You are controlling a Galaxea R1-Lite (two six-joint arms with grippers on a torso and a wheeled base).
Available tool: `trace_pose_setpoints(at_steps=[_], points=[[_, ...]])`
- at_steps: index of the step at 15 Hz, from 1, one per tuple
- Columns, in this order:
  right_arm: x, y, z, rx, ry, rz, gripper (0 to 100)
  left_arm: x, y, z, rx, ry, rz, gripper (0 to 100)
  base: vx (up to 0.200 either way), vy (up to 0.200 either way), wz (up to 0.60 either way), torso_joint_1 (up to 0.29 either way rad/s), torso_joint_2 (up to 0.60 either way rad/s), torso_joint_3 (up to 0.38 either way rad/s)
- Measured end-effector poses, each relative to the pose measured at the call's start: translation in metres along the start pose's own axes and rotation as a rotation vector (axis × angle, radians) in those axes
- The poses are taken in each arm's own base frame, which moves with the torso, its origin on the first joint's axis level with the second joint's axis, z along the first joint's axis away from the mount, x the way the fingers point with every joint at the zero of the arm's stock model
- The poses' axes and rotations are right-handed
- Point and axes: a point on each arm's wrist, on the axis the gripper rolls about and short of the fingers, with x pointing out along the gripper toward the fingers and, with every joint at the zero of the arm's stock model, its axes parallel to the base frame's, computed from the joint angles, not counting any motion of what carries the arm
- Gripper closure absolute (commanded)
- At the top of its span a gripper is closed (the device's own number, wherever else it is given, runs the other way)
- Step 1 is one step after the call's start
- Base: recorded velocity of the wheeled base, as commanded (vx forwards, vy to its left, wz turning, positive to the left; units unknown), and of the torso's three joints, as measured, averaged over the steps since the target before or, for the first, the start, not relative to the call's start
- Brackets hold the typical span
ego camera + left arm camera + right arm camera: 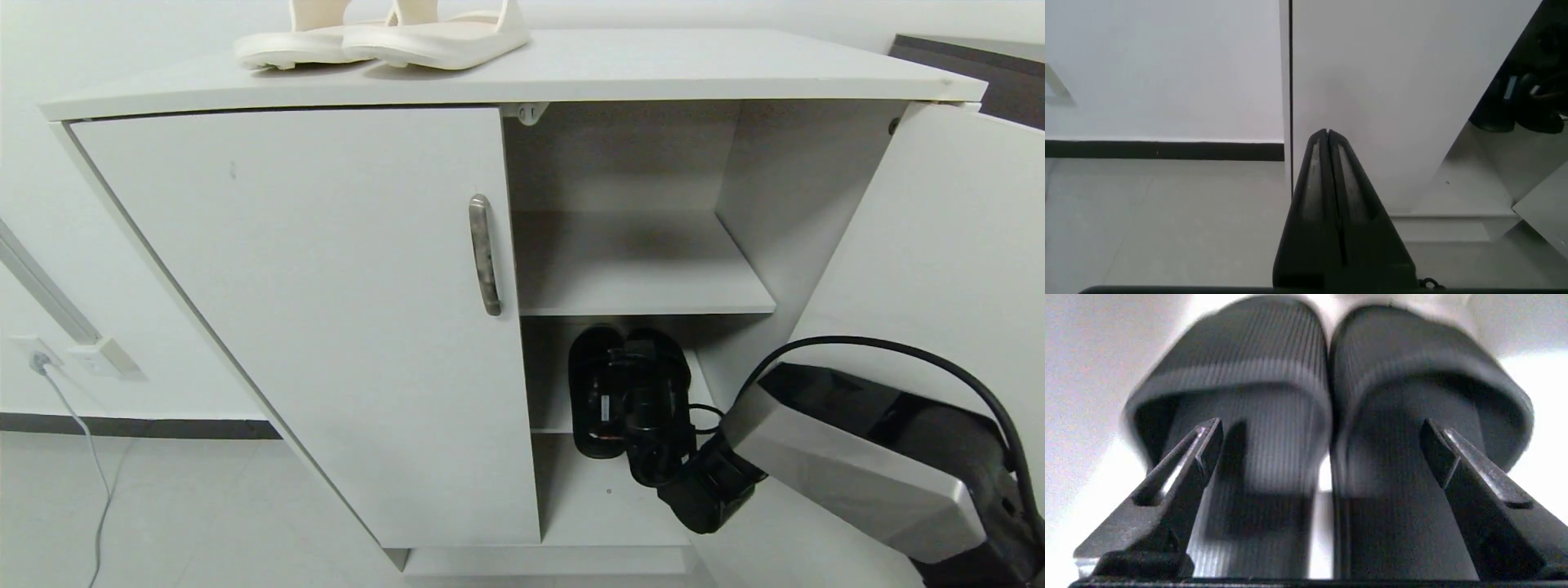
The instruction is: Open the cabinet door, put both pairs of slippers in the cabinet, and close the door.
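A pair of black slippers lies side by side on the bottom shelf of the white cabinet, behind the open right door. My right gripper is inside that lower compartment, right at the slippers. In the right wrist view it is open, with one finger in front of each of the ribbed black slippers. A pair of cream slippers rests on the cabinet top. My left gripper is shut and empty, low in front of the closed left door.
The left door is closed, with a metal handle at its inner edge. The middle shelf is bare. A wall socket with a cable sits low on the wall at left, above grey floor tiles.
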Motion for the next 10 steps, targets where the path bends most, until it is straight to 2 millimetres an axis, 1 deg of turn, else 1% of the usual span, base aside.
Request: trace_pose_setpoints(at_steps=[2,4,6,8,10], points=[[-0.025,-0.006,0.002,-0.001,-0.003,0.023,0,0.0,0.0,0.0,0.001,0.001,-0.002,100,0.0,0.0,0.0,0.0,0.0,0.0],[-0.054,-0.017,0.004,-0.018,0.011,0.044,0,0.0,0.0,0.0,0.001,0.001,-0.003,100,0.0,0.0,0.0,0.0,0.0,0.0],[-0.079,-0.027,0.012,-0.032,0.018,0.072,0,0.0,0.0,0.0,0.001,0.001,-0.003,100,0.0,0.0,0.0,0.0,0.0,0.0],[-0.093,-0.028,0.021,-0.036,0.007,0.097,0,0.0,0.0,0.0,0.0,0.001,-0.003,100,0.0,0.0,0.0,0.0,0.0,0.0],[-0.101,-0.027,0.024,-0.037,0.004,0.113,0,0.0,0.0,0.0,0.0,0.001,-0.004,100,0.0,0.0,0.0,0.0,0.0,0.0]])
